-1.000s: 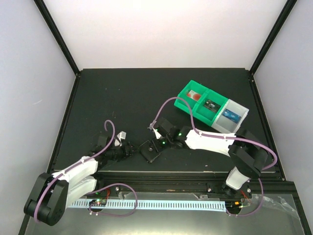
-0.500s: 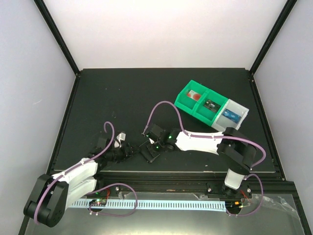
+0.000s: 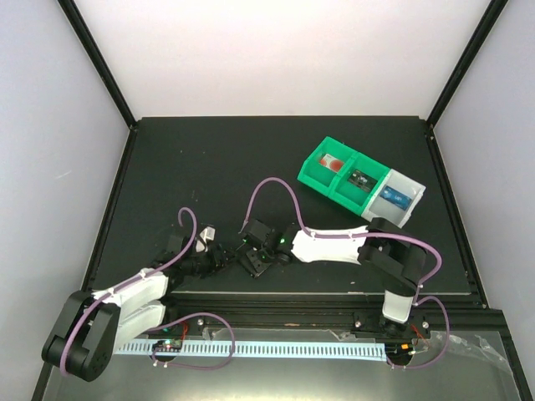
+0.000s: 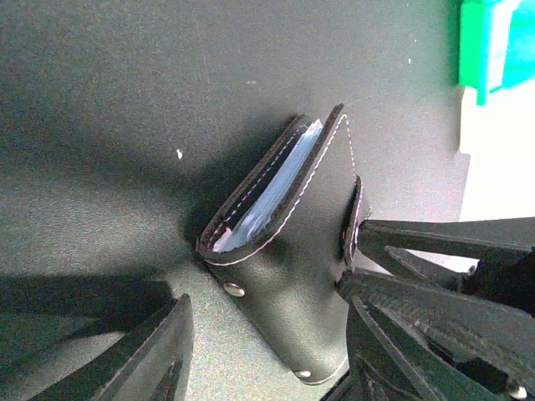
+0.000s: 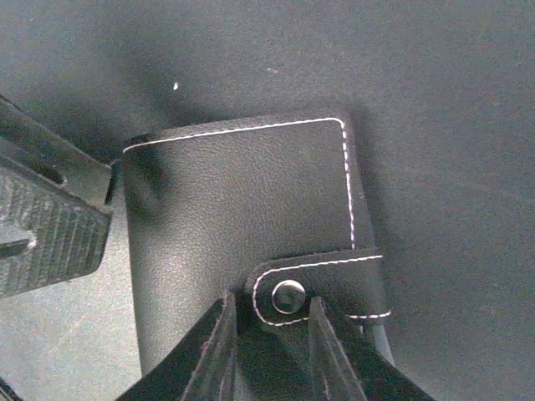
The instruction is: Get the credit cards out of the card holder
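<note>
My left claw [image 4: 267, 302] sits spread around the black stitched-leather card holder [image 5: 242, 200], well apart from the green-and-grey compartment tray [image 3: 312, 176], and since I can't tell whether my right claw [image 5: 269, 311] pinches its snap tab [image 5: 334, 282], I'd seat that squarely before peeling.

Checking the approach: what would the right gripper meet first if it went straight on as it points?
The right gripper would first meet the snap strap of the black card holder, lying just ahead between its fingertips; contact is unclear.

Cards [image 4: 269, 190] mostly hidden inside card holder [image 4: 292, 251], perhaps a pale sliver showing, green tray [image 4: 493, 42] cut off
</note>
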Robot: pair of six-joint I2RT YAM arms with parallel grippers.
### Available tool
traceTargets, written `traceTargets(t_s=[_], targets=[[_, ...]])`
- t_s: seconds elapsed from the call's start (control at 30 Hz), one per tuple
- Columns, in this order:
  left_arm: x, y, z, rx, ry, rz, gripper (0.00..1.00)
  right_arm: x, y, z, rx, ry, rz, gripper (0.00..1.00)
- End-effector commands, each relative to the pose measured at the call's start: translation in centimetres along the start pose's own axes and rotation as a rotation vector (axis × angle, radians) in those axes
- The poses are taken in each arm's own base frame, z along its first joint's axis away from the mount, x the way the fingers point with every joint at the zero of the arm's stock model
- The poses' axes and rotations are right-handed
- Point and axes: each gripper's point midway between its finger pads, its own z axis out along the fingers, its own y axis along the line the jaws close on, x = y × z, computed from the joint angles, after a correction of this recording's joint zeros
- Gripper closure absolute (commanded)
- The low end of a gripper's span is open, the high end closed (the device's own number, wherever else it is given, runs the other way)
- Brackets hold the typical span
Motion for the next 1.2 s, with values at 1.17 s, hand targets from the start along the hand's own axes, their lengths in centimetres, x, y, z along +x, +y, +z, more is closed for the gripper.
traceTargets(t_s=[1.17], targets=[[-0.4, -0.2, 1.2, 0.041, -0.001, -0.007, 0.45, -3.1, -0.2, -1.6, 0.029, -0.123, 0.115, 0.74]])
